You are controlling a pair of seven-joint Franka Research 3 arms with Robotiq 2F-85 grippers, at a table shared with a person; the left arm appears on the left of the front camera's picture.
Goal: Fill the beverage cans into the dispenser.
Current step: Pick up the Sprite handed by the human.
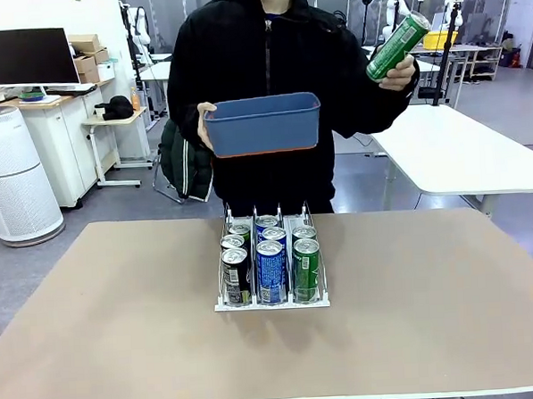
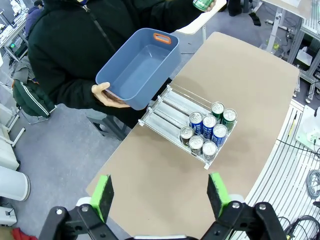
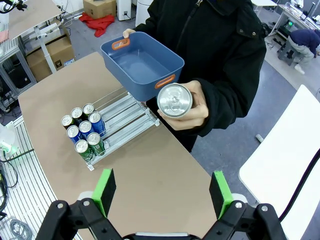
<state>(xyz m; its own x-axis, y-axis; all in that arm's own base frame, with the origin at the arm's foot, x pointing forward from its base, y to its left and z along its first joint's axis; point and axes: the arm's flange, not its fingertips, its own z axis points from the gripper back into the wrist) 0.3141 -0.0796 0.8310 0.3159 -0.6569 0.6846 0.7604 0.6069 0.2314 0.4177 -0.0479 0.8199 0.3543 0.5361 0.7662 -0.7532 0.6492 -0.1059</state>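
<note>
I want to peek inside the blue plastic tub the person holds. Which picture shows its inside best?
The left wrist view: it looks down into the blue rectangular plastic tub, showing its bare floor. The right wrist view shows the inside at a slant; the front view shows its outer wall.

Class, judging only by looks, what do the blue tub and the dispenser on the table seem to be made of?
Blue tub: probably moulded plastic, matt, smooth rounded walls with orange handle inserts.
Dispenser: apparently thin white wire dividers on pale plastic lanes, slightly glossy; whether the wire is coated is unclear.
</note>
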